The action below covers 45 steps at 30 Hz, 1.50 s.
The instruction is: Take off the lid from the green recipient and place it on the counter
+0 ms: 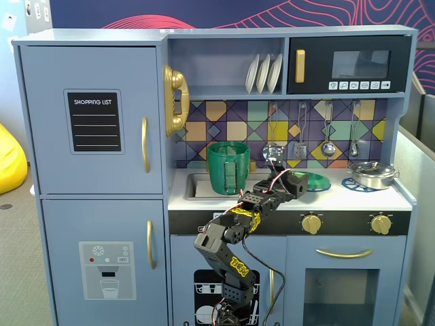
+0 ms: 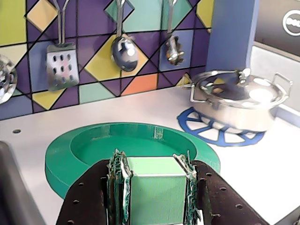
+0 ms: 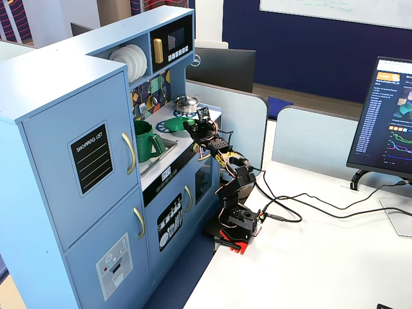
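The green recipient point(image 1: 228, 168) stands open in the sink cutout, its ribbed strap to the front; it also shows in the other fixed view point(image 3: 147, 140). The dark-green lid point(image 2: 93, 150) lies flat at counter level on the white counter point(image 2: 262, 164), right of the sink, and shows in both fixed views point(image 1: 317, 182) point(image 3: 175, 122). I cannot tell if it touches the counter. My gripper point(image 2: 152, 161) is shut on the lid's light-green handle point(image 2: 152, 192), with one jaw on each side. In the fixed views the gripper point(image 1: 293, 185) point(image 3: 196, 123) reaches over the counter's front edge.
A silver metal pan point(image 2: 236, 96) sits on a blue burner ring point(image 2: 211, 129) just right of the lid; it also shows in a fixed view point(image 1: 372, 174). Utensils point(image 2: 123, 49) hang on the tiled back wall. The sink's edge point(image 2: 9, 187) is on the left.
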Available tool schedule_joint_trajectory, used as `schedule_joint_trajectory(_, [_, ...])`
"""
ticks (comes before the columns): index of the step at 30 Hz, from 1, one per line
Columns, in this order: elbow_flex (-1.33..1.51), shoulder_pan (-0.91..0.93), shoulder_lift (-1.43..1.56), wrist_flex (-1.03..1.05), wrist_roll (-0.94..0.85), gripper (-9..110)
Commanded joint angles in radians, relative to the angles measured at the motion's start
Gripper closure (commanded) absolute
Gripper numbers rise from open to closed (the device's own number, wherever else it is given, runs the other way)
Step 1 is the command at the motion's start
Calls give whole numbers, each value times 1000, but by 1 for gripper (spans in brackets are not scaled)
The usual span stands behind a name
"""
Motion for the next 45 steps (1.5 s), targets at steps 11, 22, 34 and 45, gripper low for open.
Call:
schedule_joint_trajectory(11, [46,41,-120,-268,14,101])
schedule_joint_trajectory(22, [100,18,-187,-373,11,101])
schedule_joint_trajectory(34, [97,32,-178,-393,103,66])
schedule_joint_trajectory(45, [-15,11,18,-81,78,67])
